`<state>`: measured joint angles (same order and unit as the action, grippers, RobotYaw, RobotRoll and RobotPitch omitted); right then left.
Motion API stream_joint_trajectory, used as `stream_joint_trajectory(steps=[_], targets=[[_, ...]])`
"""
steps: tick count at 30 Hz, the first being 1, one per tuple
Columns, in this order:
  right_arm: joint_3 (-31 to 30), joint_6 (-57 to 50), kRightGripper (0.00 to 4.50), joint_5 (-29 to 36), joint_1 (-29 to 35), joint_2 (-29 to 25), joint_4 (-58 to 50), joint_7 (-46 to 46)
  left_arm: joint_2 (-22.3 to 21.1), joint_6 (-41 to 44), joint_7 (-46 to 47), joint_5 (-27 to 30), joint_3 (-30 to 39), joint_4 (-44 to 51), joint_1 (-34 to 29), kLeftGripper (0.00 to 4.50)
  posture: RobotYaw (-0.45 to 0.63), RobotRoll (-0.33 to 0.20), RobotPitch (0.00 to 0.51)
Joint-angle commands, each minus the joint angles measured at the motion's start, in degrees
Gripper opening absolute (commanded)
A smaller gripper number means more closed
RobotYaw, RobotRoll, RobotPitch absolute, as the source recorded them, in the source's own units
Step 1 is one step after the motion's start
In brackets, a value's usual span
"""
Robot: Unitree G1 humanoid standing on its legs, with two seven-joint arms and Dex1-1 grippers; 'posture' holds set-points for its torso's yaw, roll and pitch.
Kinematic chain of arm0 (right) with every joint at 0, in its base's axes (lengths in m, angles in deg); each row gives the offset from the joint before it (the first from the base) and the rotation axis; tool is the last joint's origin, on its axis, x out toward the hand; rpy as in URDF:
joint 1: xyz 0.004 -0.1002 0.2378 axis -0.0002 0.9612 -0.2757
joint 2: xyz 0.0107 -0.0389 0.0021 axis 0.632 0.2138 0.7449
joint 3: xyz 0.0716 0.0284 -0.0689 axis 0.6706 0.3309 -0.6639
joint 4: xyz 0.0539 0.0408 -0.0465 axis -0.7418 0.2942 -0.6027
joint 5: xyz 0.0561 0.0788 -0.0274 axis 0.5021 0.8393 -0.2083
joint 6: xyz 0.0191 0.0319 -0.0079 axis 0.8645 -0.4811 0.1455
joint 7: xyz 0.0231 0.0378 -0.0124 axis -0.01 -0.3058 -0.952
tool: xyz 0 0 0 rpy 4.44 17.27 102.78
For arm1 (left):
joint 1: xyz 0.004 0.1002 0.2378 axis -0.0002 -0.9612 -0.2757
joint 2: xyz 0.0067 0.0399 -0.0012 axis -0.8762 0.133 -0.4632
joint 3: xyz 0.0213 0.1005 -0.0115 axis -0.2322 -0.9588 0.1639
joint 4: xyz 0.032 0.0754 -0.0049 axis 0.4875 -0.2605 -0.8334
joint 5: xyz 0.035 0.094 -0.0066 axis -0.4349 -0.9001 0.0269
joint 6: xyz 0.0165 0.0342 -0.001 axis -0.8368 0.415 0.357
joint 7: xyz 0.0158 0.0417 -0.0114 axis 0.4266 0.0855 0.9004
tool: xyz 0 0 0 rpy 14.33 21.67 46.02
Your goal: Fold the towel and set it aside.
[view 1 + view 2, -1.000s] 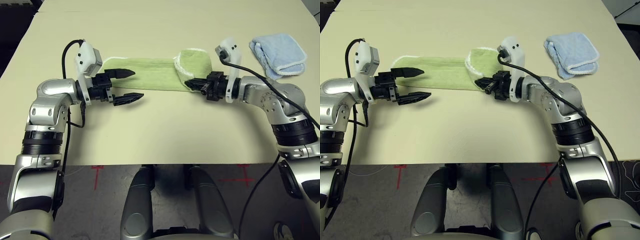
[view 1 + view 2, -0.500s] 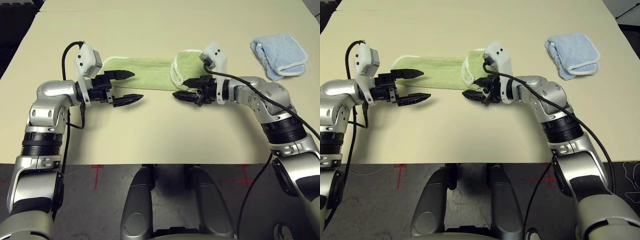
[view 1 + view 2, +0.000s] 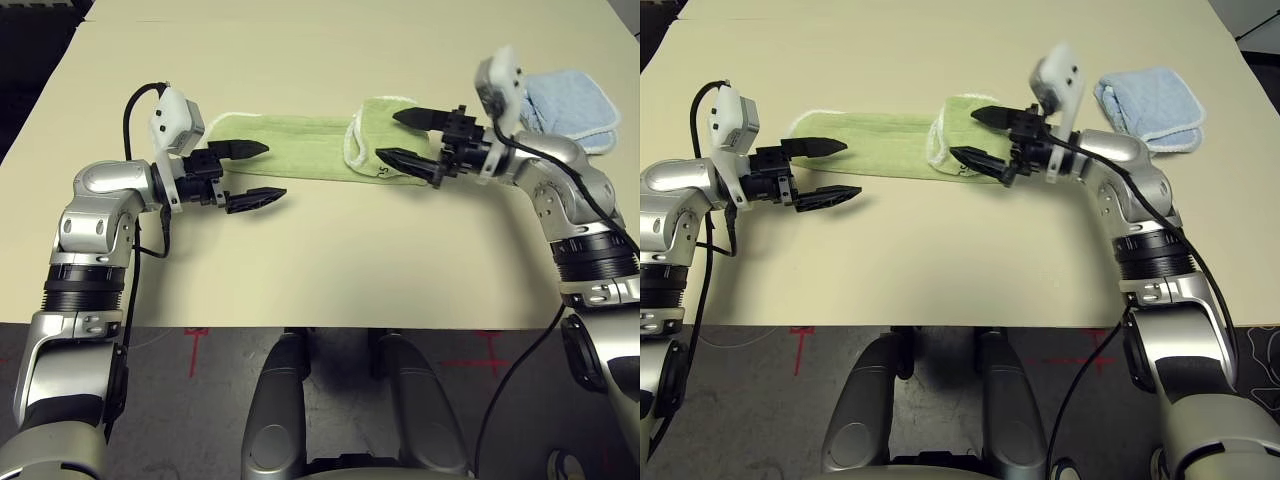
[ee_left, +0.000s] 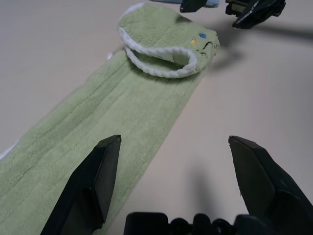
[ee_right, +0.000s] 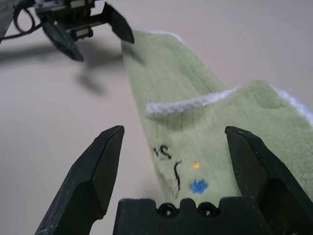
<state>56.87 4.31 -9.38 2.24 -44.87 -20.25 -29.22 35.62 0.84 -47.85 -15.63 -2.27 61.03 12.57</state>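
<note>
One beige counter (image 3: 330, 250) carries two cloths. The single green towel (image 3: 300, 148) lies as a long strip running left to right across it, its right end folded back over itself, writing and a blue dot showing there. One smaller blue towel (image 3: 570, 108) sits to the right. Two claws: the left claw (image 3: 252, 172) gapes wide and empty at the strip's left end; the right claw (image 3: 412, 137) gapes wide and empty above the folded end.

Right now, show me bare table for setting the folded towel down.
Free: the near table between both arms, and the far strip beyond the towel. Crowded: the right side, where the right pincer and blue towel sit.
</note>
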Motion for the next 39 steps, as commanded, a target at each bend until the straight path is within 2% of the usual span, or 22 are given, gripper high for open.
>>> stream_joint_trajectory(steps=[1,6,10,13,18,25,27,31,35,39], targets=[[1.16,6.99,4.48,-0.56,-1.85,-0.60,6.67,-5.65,-0.70,0.48,-0.12,-0.35,-0.23,-0.16,-0.57,4.50,0.04,0.000,0.318],[2.68,12.01,4.48,-0.27,-3.52,-2.77,13.02,-11.20,-1.42,3.26,2.96,-0.08,1.61,-0.05,-1.54,4.50,0.05,0.000,0.319],[3.79,13.78,4.48,0.13,-3.40,-4.19,16.09,-15.23,-2.27,3.70,9.85,-4.74,0.83,-1.28,-1.59,4.50,0.05,0.000,0.321],[4.26,14.21,4.48,0.20,-3.40,-3.92,17.36,-16.58,-1.72,4.58,12.92,-5.56,1.03,-1.59,-0.83,4.50,0.06,0.000,0.322],[4.36,14.45,4.48,0.04,-3.62,-3.29,18.66,-18.27,-1.97,5.30,12.52,-4.45,1.22,-0.54,0.48,4.50,0.07,0.000,0.328],[4.32,14.87,4.48,-0.50,-4.09,-1.96,18.64,-17.88,-5.91,7.92,9.47,-1.71,3.89,-0.30,-0.17,4.50,0.08,0.000,0.330],[4.27,14.77,4.48,-0.48,-4.09,-1.75,18.36,-17.85,-7.17,11.66,10.26,-0.13,6.02,0.36,-0.86,4.50,0.08,0.000,0.332],[4.28,14.77,4.48,-0.60,-4.22,-1.70,18.57,-17.94,-10.25,24.77,13.44,3.72,10.41,2.12,-0.84,4.50,0.08,0.000,0.330],[4.22,14.96,4.48,-0.87,-4.65,-1.58,19.19,-17.78,-13.52,35.66,14.63,5.44,10.02,3.23,-0.10,4.50,0.09,0.000,0.331],[4.14,15.01,4.48,-0.98,-4.95,-1.24,19.26,-17.60,-14.56,45.48,14.52,8.67,9.82,3.71,0.85,4.50,0.09,0.000,0.330]])
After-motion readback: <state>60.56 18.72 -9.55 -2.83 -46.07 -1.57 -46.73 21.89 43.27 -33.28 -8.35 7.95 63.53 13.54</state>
